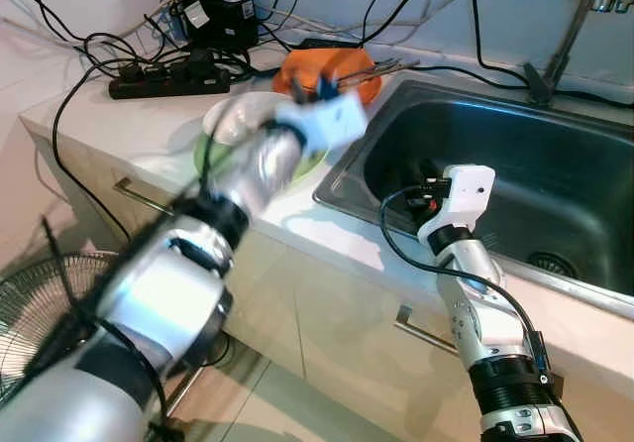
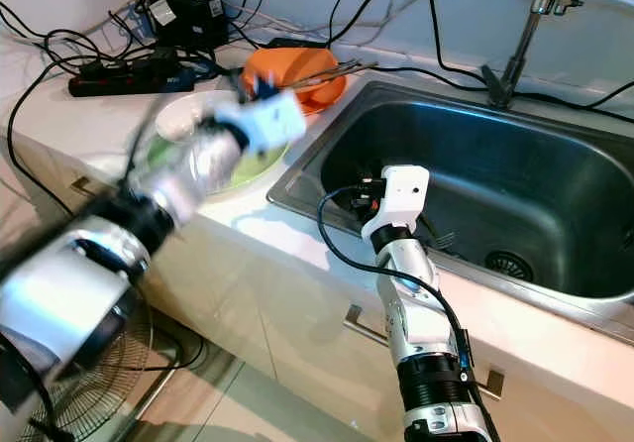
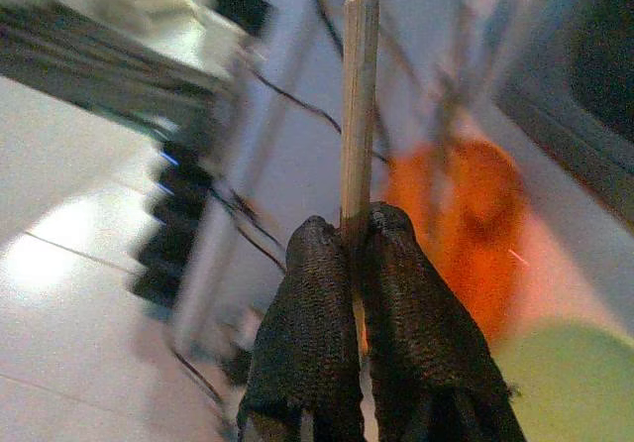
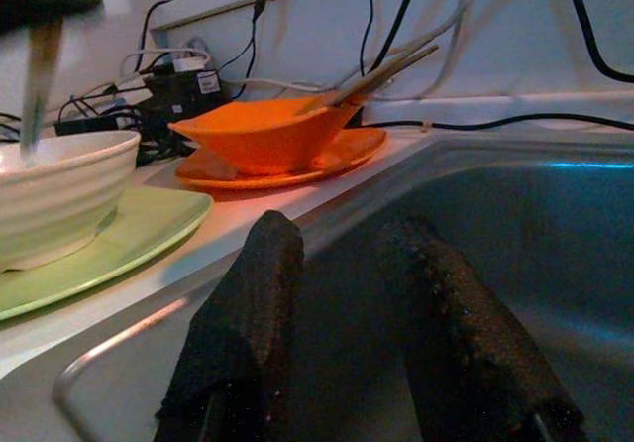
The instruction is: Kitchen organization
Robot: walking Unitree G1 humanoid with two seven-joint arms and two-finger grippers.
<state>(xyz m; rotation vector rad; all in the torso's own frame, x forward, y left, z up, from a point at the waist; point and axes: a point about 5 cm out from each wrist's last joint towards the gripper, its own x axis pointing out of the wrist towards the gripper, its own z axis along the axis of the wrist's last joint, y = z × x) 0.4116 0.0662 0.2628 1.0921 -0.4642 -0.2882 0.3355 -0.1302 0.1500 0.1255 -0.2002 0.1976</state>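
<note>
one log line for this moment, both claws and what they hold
left claw: shut on chopstick, above white bowl | right claw: open, empty, above sink | orange bowl: holds utensils

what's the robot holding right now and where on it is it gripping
The left gripper pinches a wooden chopstick near its upper end. The right gripper, open above the sink, holds nothing.

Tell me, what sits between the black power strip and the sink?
Between the power strip and the sink sit an orange bowl on its plate and a white bowl on a green plate, seen from the head camera.
</note>
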